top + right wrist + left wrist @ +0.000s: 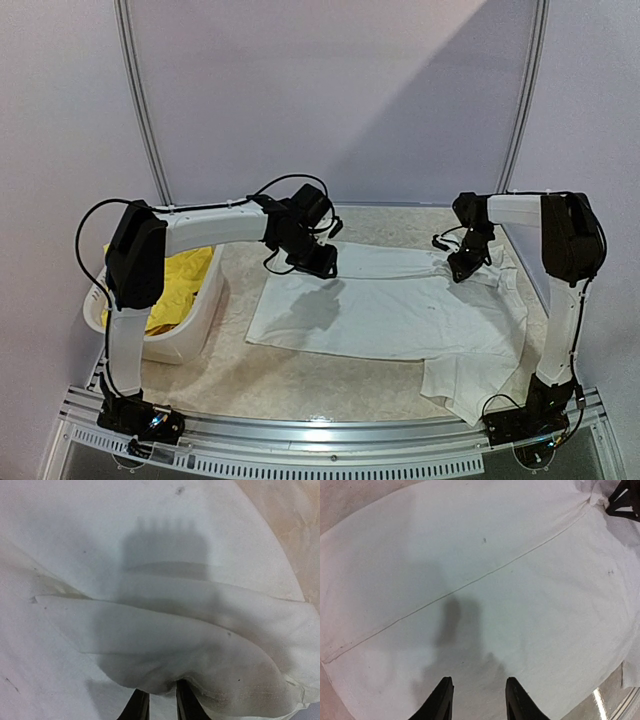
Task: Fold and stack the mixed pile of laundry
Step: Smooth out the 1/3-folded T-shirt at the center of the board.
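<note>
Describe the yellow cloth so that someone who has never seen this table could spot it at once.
Start at the table and go to its left edge, where a white basket stands. The yellow cloth lies crumpled inside it. It is the only brightly coloured thing; the T-shirt spread beside the basket is white.

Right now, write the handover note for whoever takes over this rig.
Left gripper: open, empty, above the white T-shirt.
Right gripper: slightly apart at a fold near the shirt's far right edge; grip unclear.
Shirt lies spread on the table; yellow garment sits in the basket.
Done: shirt laid out, nothing stacked.
To do: fold the shirt, then the yellow garment, stack both.
</note>
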Motion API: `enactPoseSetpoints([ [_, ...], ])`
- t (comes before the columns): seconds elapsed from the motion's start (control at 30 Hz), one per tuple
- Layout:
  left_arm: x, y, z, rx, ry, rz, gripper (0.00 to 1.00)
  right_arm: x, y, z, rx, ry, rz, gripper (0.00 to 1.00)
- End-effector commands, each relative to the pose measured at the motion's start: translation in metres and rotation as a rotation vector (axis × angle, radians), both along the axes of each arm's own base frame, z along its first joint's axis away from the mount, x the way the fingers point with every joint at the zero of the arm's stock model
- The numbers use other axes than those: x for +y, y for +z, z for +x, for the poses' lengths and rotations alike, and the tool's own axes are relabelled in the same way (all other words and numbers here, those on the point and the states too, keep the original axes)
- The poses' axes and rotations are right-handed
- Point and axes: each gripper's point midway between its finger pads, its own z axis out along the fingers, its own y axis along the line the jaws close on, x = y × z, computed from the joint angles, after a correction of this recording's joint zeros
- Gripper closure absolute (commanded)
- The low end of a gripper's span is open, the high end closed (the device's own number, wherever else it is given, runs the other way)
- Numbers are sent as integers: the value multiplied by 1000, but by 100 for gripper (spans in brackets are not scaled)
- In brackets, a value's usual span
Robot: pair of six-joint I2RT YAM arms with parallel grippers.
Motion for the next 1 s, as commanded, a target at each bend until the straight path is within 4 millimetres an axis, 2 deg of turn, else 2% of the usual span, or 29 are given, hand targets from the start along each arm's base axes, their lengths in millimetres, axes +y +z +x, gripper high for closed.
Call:
enactPoseSetpoints([
  [0.0, -3, 13, -8, -16, -21, -11, 64, 2, -2, 7, -16, 4, -15, 85],
  [0.1, -3, 13, -8, -17, -20, -11, 64, 1, 3, 8, -24, -4, -15, 94],
  [0.23, -2, 14, -9, -18, -20, -10, 64, 1, 17, 3, -30, -21, -17, 99],
  [0.47, 0, 12, -11, -16, -19, -12, 64, 6, 50, -20, -26, -39, -26, 99],
  [0.77, 1, 8, -14, -8, -20, -17, 64, 15, 58, -52, 96, -85, 9, 100],
  [0.97, 1, 5, -15, -3, -22, -16, 64, 40, 71, -69, 189, -95, 153, 100],
])
